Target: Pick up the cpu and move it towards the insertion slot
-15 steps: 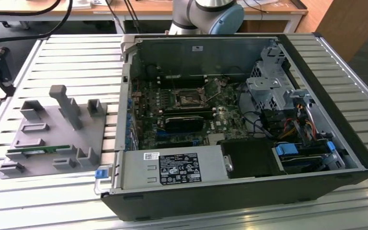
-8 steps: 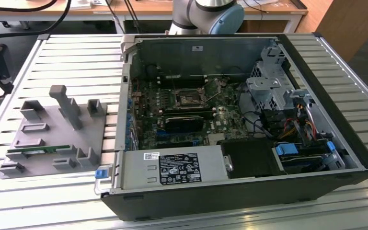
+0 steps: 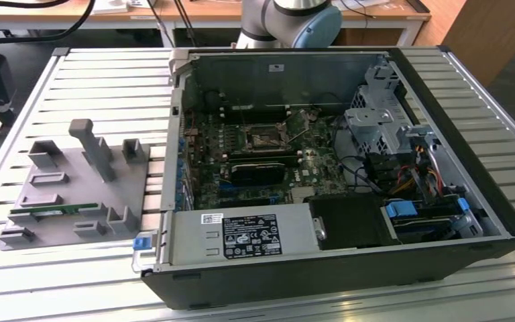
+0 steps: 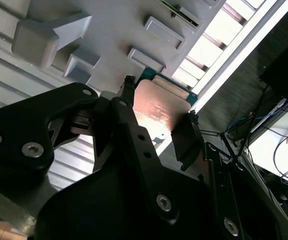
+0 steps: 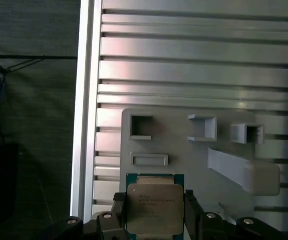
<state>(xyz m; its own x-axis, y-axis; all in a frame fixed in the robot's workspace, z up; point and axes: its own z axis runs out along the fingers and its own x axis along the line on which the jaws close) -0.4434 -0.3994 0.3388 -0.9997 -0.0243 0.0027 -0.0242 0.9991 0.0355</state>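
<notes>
On the exterior view's left, a grey holder tray (image 3: 83, 194) is sitting on the slatted metal table (image 3: 105, 87), and a green memory stick (image 3: 47, 211) is lying in one of its low brackets. Toward the exterior view's right, an open computer case (image 3: 329, 268) is lying on its side, holding a motherboard (image 3: 311, 168) with the insertion slot (image 3: 264, 139) near the board's middle. In both wrist views I am watching the gripper (image 5: 155, 214) clamping the cpu (image 5: 154, 202) by two opposite edges between its dark fingers (image 5: 117, 212). The cpu is hanging over the tray's edge, well apart from the slot. Its metal top is facing the first wrist camera and its green edge is pointing toward the tray's pockets. Being square, it is showing no long axis.
</notes>
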